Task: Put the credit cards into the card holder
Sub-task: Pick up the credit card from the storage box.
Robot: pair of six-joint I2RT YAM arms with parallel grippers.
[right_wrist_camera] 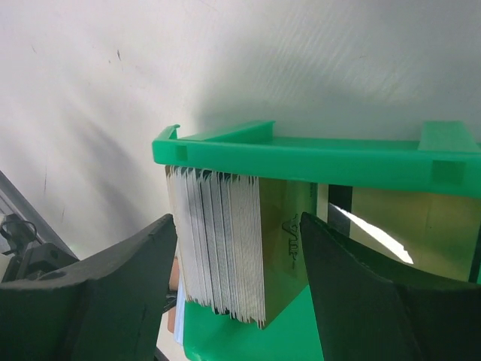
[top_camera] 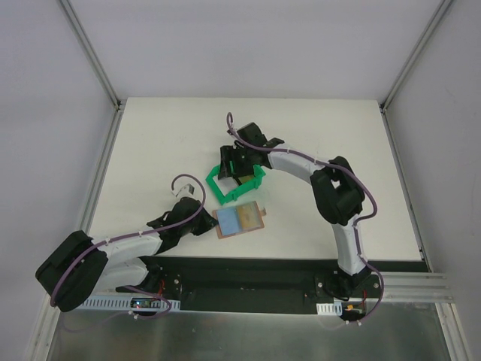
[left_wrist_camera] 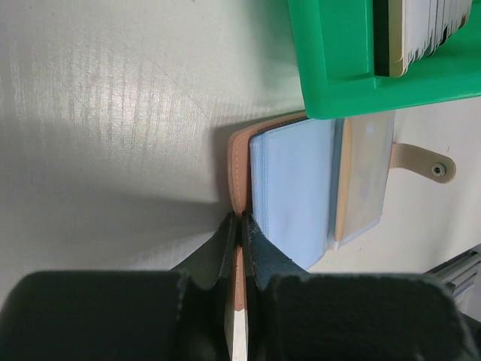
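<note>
The card holder (top_camera: 240, 220) lies open on the table, tan leather outside and blue-grey pockets (left_wrist_camera: 297, 188) inside, its snap tab (left_wrist_camera: 425, 162) pointing away. My left gripper (left_wrist_camera: 240, 219) is shut on the holder's tan leather edge. The credit cards (right_wrist_camera: 218, 241) stand as a tight stack on edge inside the green bin (right_wrist_camera: 301, 154), with a gold-olive card (right_wrist_camera: 282, 233) facing outward. My right gripper (right_wrist_camera: 239, 226) reaches into the bin (top_camera: 218, 188) and stands open, one finger on each side of the stack. From above, the right gripper (top_camera: 239, 171) hides most of the cards.
The green bin (left_wrist_camera: 338, 68) sits just behind the card holder, its near corner overlapping the holder's far edge in the left wrist view. A black strip and metal rail (top_camera: 248, 274) run along the table's near edge by the arm bases.
</note>
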